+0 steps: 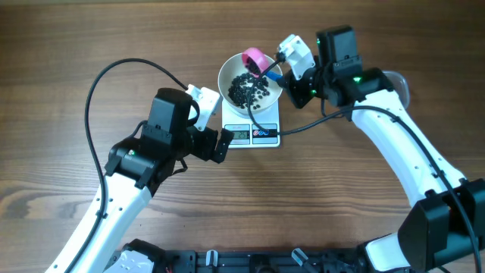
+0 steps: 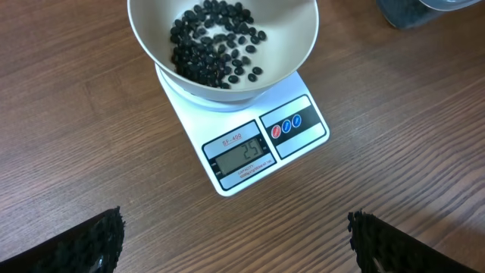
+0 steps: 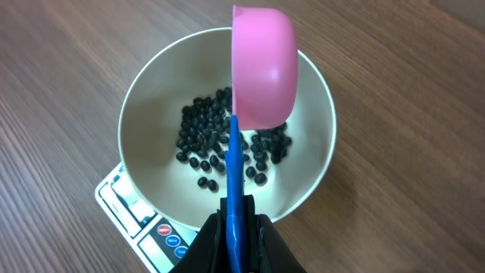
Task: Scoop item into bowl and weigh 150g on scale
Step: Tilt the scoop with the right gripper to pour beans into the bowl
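Item: loose small round black beans, several dozen and too many to count exactly, lying as a thin layer in the bottom of one round smooth white bowl. The bowl stands on one small flat white rectangular digital scale, placed at the middle of the wooden tabletop toward its far edge. The grey display seems to show 25, which would be far short of the target. Judged status: scooping is under way, with most of the weight still to be added. One pink plastic scoop with a blue handle is tilted above the bowl, its outer side toward the right wrist camera. The right gripper has its fingers clamped on the blue handle. The left gripper hangs near the scale's front, fingers wide apart and holding nothing. One clear container with dark contents sits toward the right edge, mostly hidden. Arms: two.
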Tool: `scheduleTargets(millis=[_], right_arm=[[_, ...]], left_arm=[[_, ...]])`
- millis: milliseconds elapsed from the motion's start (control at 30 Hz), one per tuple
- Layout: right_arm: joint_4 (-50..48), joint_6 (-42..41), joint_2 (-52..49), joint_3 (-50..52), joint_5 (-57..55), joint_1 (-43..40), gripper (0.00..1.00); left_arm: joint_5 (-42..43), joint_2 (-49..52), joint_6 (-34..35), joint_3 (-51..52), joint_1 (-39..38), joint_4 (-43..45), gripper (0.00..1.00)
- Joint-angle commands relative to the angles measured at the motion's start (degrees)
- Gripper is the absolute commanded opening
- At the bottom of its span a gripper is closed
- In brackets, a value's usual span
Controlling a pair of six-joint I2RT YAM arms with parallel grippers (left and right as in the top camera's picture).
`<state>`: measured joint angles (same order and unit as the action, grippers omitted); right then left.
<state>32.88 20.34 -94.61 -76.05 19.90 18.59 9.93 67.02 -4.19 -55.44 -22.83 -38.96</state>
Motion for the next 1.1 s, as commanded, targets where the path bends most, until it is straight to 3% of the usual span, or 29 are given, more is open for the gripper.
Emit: scheduleTargets(millis=[0,433,733,1067], right_arm=[[-0.5,3.7,-0.8,0.4,-4.6,1.3,0.04],[-0.5,5.3,-0.8,0.4,-6.6,2.3,0.04],[-0.7,14.2,-0.8,0.4,-15.9,5.1,0.04],[-1.3,13.4,-0.8,0.4,-15.8,5.2,0.04]], left_arm=[[0.9,0.2,-0.1,0.4,-0.3,0.2,1.00],[0.9,0.2,-0.1,0.4,-0.3,0.2,1.00],[0.9,0.2,-0.1,0.4,-0.3,0.2,1.00],[0.9,0.2,-0.1,0.4,-0.3,0.2,1.00]])
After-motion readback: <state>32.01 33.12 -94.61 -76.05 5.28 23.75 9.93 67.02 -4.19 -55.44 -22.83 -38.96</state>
